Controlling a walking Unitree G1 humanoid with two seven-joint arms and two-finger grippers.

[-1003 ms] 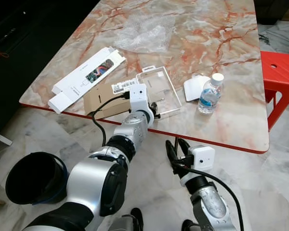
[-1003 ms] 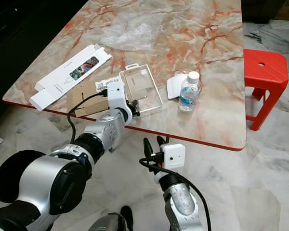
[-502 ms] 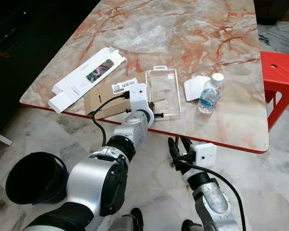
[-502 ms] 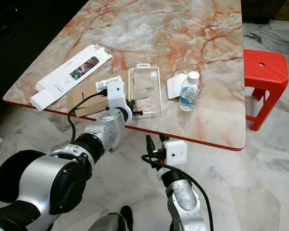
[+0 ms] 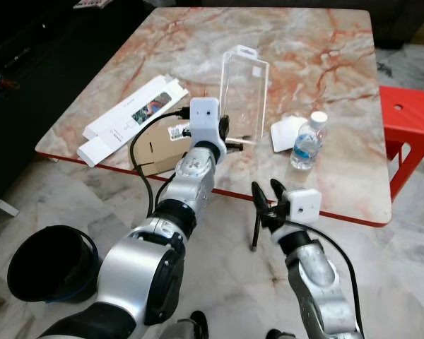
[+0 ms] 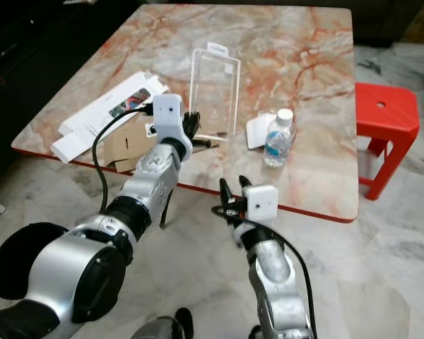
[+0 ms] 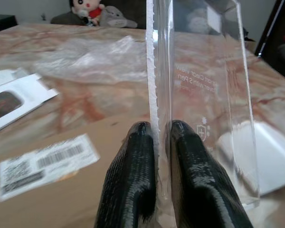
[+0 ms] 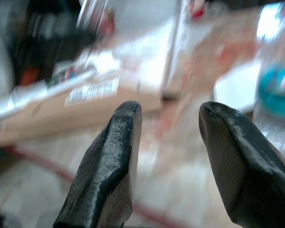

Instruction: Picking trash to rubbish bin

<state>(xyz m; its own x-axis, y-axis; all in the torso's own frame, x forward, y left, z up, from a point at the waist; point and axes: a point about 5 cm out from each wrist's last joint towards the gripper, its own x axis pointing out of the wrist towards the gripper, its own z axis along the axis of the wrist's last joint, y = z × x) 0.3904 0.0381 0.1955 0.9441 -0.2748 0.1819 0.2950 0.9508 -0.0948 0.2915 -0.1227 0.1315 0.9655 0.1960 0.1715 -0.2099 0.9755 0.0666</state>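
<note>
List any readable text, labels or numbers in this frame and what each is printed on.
"...Clear View" and further lines: print on the clear plastic package pinched in the left claw; the rest is too faint.
Barcode label on the cardboard: too blurred.
White box: print too small.
Water bottle label: unreadable.

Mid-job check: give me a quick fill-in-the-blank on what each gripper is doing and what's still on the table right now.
1. The left gripper is shut on the clear plastic ____.
2. The right gripper hangs open, holding ____.
3. The water bottle stands ____ on the marble table.
4. The black bin sits on the ____ on the robot's left.

Missing words: case; nothing; upright; floor
</note>
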